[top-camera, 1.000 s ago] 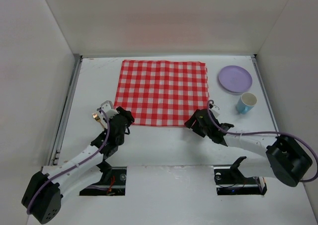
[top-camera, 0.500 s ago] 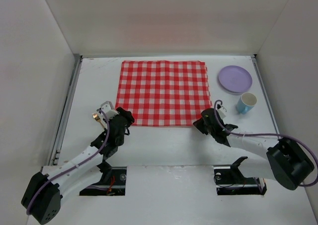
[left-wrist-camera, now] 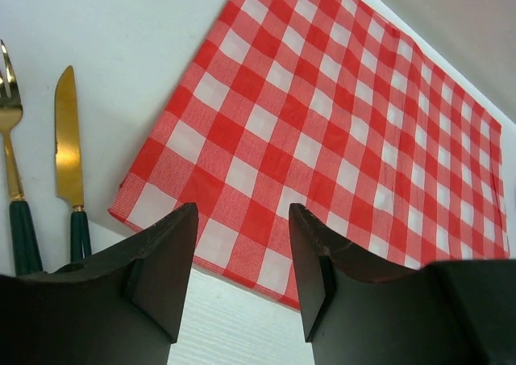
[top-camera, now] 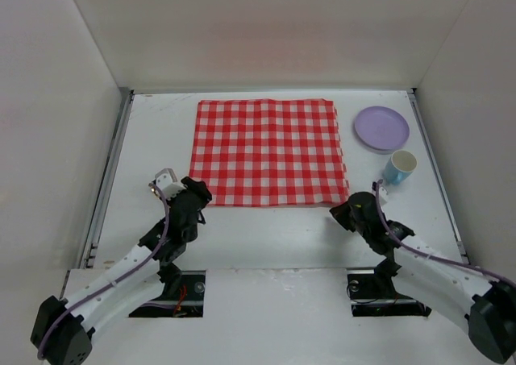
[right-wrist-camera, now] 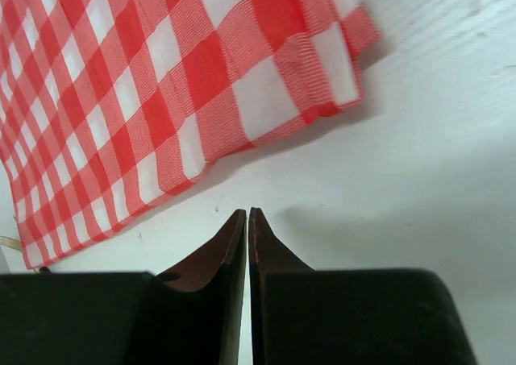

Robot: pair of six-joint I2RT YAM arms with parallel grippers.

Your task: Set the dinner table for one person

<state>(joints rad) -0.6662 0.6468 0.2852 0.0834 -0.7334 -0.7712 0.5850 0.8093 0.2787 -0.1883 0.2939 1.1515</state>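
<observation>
The white surface (top-camera: 266,236) fills the workspace. On it, the red-and-white checked cloth (top-camera: 268,151) lies flat at centre. The lilac plate (top-camera: 380,128) sits at 3 o'clock of the cloth, with the blue cup (top-camera: 399,167) just beside the plate at its 6 o'clock. The left pincer (left-wrist-camera: 240,248) is open and holds nothing (the cloth's near corner shows between its fingers). A gold fork (left-wrist-camera: 11,131) and knife (left-wrist-camera: 66,139) lie at its 9 o'clock. The right pincer (right-wrist-camera: 247,220) is fully closed, empty, near the cloth's other near corner.
</observation>
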